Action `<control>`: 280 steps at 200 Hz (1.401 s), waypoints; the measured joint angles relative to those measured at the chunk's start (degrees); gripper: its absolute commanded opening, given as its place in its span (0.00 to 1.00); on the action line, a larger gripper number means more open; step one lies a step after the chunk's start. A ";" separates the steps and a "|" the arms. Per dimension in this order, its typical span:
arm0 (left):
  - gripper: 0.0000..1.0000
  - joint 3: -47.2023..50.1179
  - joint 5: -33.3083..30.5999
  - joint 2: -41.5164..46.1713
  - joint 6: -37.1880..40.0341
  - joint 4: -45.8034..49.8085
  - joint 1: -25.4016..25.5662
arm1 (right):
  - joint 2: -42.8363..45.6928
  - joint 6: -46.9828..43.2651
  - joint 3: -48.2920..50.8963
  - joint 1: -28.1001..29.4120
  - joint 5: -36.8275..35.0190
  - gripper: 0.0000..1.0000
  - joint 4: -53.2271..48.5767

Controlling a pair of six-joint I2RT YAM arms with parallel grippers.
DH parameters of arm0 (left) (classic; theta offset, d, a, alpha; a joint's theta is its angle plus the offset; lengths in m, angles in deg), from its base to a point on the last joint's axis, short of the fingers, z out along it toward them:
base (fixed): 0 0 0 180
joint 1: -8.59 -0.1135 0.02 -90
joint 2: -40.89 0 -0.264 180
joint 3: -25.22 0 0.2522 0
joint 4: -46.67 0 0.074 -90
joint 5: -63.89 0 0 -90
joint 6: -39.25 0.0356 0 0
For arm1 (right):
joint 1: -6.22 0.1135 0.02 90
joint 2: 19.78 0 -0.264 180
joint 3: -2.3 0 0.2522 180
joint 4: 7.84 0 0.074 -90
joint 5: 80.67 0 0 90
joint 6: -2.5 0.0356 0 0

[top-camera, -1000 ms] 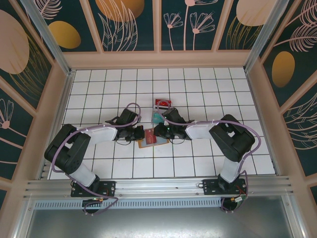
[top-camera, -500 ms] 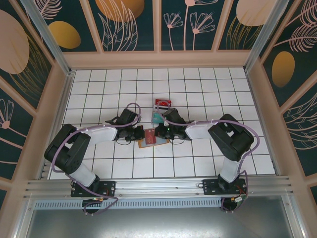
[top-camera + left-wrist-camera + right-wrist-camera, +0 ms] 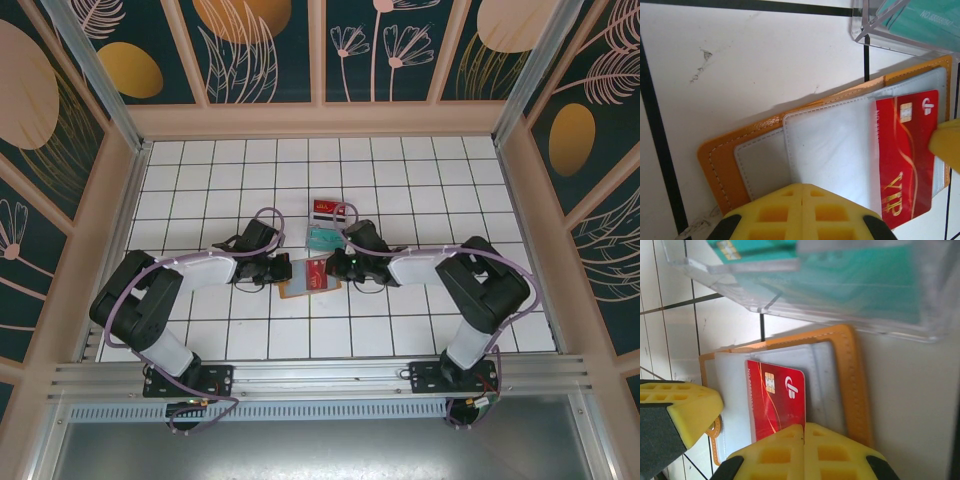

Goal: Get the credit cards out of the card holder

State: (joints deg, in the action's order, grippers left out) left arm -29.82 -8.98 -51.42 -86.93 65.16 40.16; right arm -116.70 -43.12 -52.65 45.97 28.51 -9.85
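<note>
- Jaws first: your left gripper [image 3: 802, 192] has its yellow fingers pressed together, sitting on the edge of the card holder [image 3: 720, 160].
- Your right gripper [image 3: 804, 432] is closed too, pinching the end of the red card [image 3: 905, 150].
- Seen from the top camera, the card holder lies open and flat on the tiled table [image 3: 400, 180], with the left gripper at its 9 o'clock and the right at its 3 o'clock.
- You see the red card partly out of the holder's clear sleeve.
- At the holder's 1 o'clock, a teal card [image 3: 850, 280] rests in a clear case [image 3: 865, 30].
</note>
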 measured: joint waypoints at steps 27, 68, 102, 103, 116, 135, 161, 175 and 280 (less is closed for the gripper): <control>0.00 0.00 0.02 0.00 0.00 0.00 0.00 | 3.50 -1.66 1.36 -2.64 -0.44 0.00 -2.56; 0.00 -0.02 -0.07 0.15 -0.04 0.13 -0.02 | 9.53 -5.55 1.40 -5.33 -1.31 0.00 -6.49; 0.20 -0.52 -1.55 1.20 -0.39 2.23 -0.07 | 11.74 -10.43 -1.51 -5.60 -1.64 0.00 -12.20; 0.21 -0.52 -1.55 1.25 -0.42 2.32 -0.07 | 11.80 -10.71 -1.73 -5.60 -1.68 0.00 -12.52; 0.33 -0.72 -2.32 2.54 -0.68 3.50 -0.09 | 12.15 -13.49 -4.42 -5.57 -2.38 0.00 -15.61; 0.44 -1.51 -3.61 5.01 -1.20 4.74 -0.09 | 12.26 -18.75 -9.77 -5.60 -4.07 0.00 -20.22; 0.57 -2.14 -5.99 9.05 -1.81 5.03 -0.09 | 12.15 -26.93 -17.84 -5.55 -7.26 0.00 -26.49; 0.67 -2.25 -7.39 10.95 -2.14 5.18 -0.09 | 11.63 -31.71 -21.90 -5.38 -9.31 0.00 -28.94; 0.94 -2.25 -16.46 19.76 -3.37 6.49 -0.17 | -2.47 -73.05 -38.91 1.25 -25.31 0.00 -35.15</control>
State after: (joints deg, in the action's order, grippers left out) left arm -32.07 -25.44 -31.66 -90.30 71.65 39.99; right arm -119.17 -116.16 -91.56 47.22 3.20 -45.00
